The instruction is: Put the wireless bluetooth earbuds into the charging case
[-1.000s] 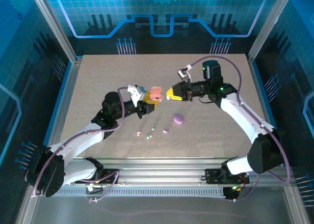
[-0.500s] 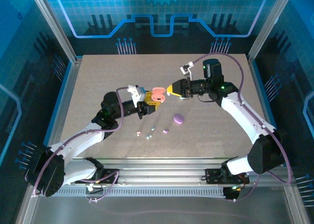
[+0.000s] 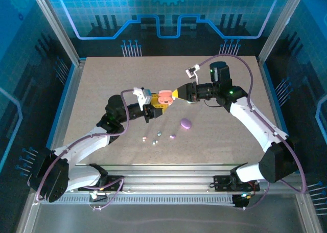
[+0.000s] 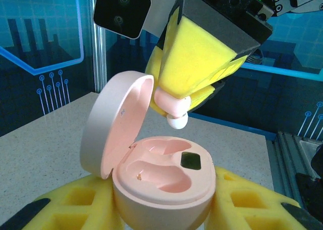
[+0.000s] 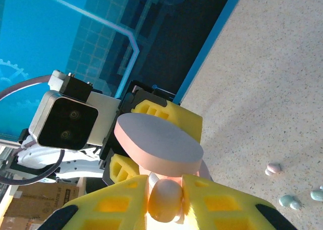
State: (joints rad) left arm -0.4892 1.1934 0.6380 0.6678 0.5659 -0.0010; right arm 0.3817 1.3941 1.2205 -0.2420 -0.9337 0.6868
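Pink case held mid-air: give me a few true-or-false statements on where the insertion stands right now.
1. The pink case has its lid open. True.
2. The right gripper grips a pink earbud above the case. True.
3. That earbud is seated in its well. False: it hangs just above the wells.
4. The left gripper is empty. False: it clamps the pink case.
5. The purple case lies shut on the table. True.
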